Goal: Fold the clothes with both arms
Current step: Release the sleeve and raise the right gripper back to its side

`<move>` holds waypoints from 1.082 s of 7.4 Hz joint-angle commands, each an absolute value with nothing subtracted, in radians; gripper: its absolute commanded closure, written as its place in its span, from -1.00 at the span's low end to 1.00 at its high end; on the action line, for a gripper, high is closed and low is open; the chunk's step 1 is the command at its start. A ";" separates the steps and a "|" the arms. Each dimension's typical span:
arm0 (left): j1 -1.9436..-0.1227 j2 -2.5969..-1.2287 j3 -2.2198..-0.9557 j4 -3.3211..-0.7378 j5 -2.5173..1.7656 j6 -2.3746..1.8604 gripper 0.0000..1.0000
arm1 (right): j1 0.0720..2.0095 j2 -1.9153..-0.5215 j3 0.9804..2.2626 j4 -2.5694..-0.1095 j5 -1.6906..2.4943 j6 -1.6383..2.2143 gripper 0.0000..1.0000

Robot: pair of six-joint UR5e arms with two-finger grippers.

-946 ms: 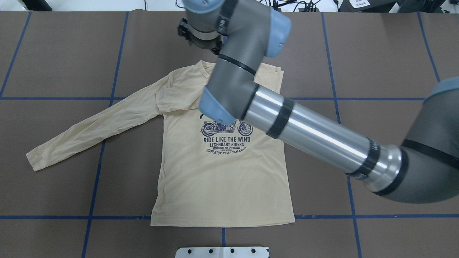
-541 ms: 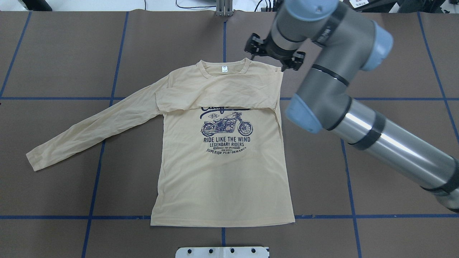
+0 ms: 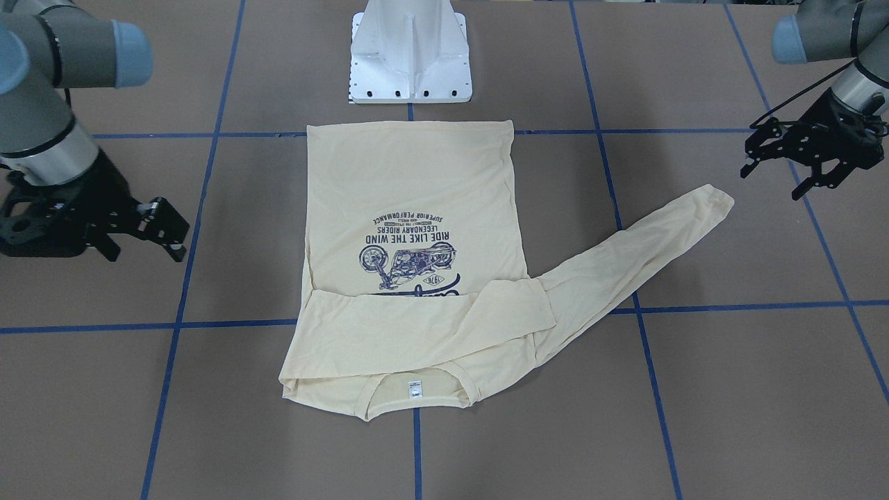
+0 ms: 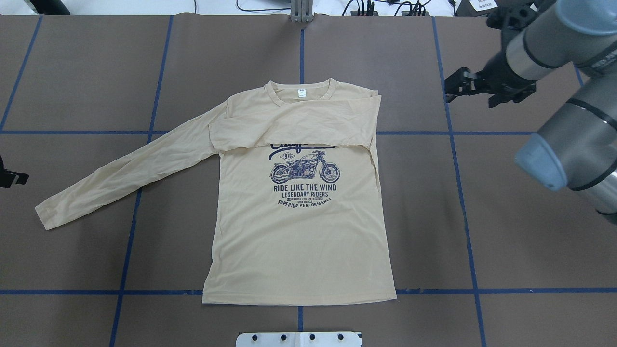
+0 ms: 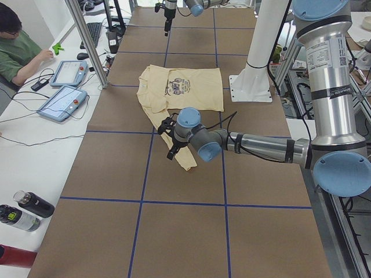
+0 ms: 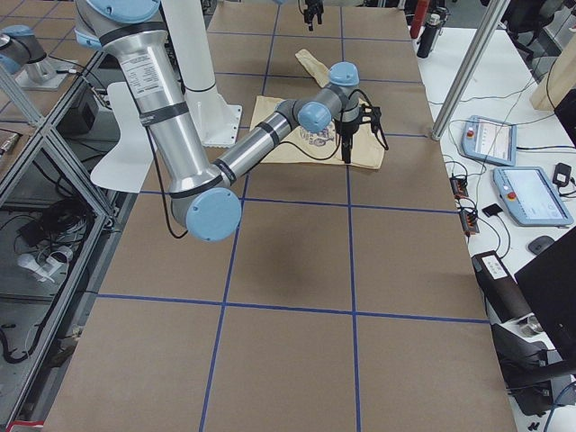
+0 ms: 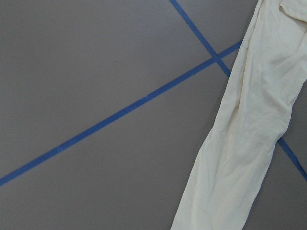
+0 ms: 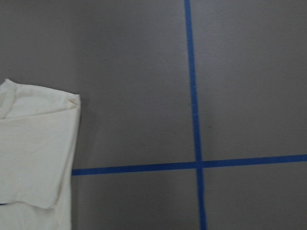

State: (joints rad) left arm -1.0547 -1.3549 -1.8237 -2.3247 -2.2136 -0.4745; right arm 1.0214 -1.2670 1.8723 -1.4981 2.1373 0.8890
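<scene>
The cream-yellow long-sleeved T-shirt (image 4: 299, 231) lies flat, print up, collar towards the far side. One sleeve is folded across the chest (image 4: 294, 127) and covers the top of the print. The other sleeve (image 4: 125, 173) stretches out to the overhead view's left; it also shows in the left wrist view (image 7: 249, 124). My right gripper (image 4: 450, 89) is open and empty, above bare table beside the shirt's folded shoulder (image 8: 33, 148). My left gripper (image 3: 769, 182) is open and empty, just beyond the outstretched sleeve's cuff (image 3: 715, 198).
The white pedestal base (image 3: 410, 55) stands at the shirt's hem side. Blue tape lines (image 4: 462, 193) grid the brown table. In the exterior left view, a person (image 5: 17, 49), tablets (image 5: 62, 103) and bottles (image 5: 23, 211) are along a white side table.
My right arm has swung from over the shirt's collar out to the right, off the shirt. The folded sleeve stays across the chest. The shirt has not moved.
</scene>
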 commanded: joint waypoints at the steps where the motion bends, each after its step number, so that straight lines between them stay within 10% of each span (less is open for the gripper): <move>1: -0.977 -1.348 -1.807 -2.365 -2.163 -0.786 -0.99 | 1.168 -1.417 1.890 -1.491 2.268 0.638 -1.00; 8: -0.876 -1.364 -1.665 -2.576 -2.074 -0.779 -1.00 | 1.213 -1.499 1.893 -1.434 2.289 0.552 -1.00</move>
State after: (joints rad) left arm -0.9067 -1.3827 -1.6947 -2.5704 -2.1214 -0.7811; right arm 1.2131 -1.4868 1.8913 -1.4500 2.2892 0.5527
